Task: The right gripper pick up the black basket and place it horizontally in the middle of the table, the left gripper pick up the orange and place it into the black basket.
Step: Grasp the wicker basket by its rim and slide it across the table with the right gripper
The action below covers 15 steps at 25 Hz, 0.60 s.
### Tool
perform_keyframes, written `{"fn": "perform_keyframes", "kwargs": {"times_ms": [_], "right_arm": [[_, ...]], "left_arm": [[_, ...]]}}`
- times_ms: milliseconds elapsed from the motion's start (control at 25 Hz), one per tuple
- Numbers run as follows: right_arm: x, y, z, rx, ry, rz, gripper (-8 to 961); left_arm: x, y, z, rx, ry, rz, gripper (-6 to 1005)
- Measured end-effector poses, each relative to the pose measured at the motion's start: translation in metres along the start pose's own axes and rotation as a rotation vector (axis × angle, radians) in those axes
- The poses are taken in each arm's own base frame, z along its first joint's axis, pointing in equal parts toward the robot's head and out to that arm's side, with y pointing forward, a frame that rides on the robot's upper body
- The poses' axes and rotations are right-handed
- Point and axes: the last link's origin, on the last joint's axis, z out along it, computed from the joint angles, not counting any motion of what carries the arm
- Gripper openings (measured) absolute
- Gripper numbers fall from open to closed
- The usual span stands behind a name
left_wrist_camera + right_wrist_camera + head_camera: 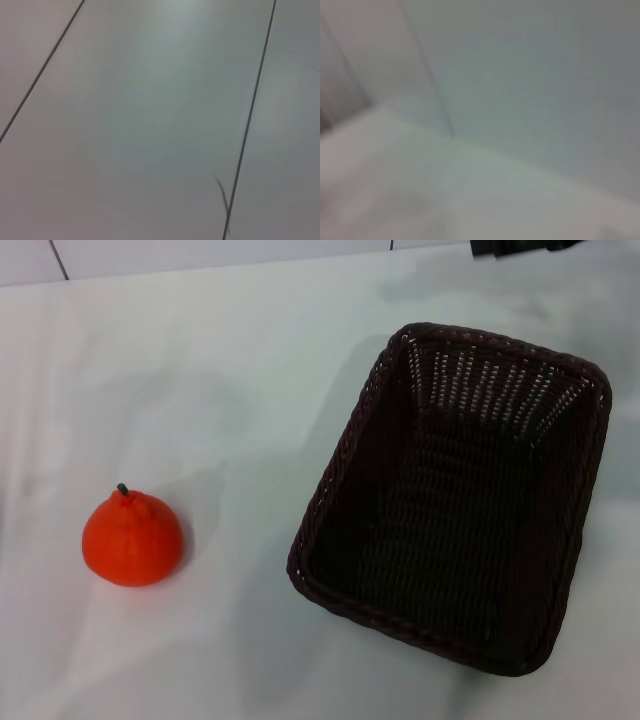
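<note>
The black basket (455,500) is a large dark woven wicker basket on the right half of the white table (250,370). It stands upright and empty, with its long side running away from me and slightly tilted. The orange (131,539) sits on the table at the left, stem up, well apart from the basket. A black part at the top right edge of the head view looks like the end of my right gripper (520,248), beyond the basket's far end. My left gripper is out of view. Neither wrist view shows the basket or the orange.
The table's far edge meets a pale wall with thin dark seams (60,260). The left wrist view shows only pale panels with dark seam lines (250,115). The right wrist view shows a blurred white surface and a grey wall (520,75).
</note>
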Motion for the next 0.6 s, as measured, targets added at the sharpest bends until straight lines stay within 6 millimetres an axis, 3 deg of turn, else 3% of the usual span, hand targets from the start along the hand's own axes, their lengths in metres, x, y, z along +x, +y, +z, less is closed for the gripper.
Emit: {"fn": "perform_keyframes", "kwargs": {"times_ms": [280, 400, 600], "right_arm": [[0.022, -0.015, -0.006, -0.067, -0.297, -0.071, 911], [0.019, -0.016, 0.003, -0.081, -0.371, -0.084, 911], [0.007, -0.017, 0.025, -0.085, -0.458, -0.096, 816]], "left_arm": [[0.000, -0.001, 0.001, 0.001, -0.004, 0.002, 907], [-0.001, -0.001, 0.000, 0.005, -0.008, 0.002, 907], [-0.001, -0.002, -0.002, 0.014, -0.012, 0.001, 907]]}}
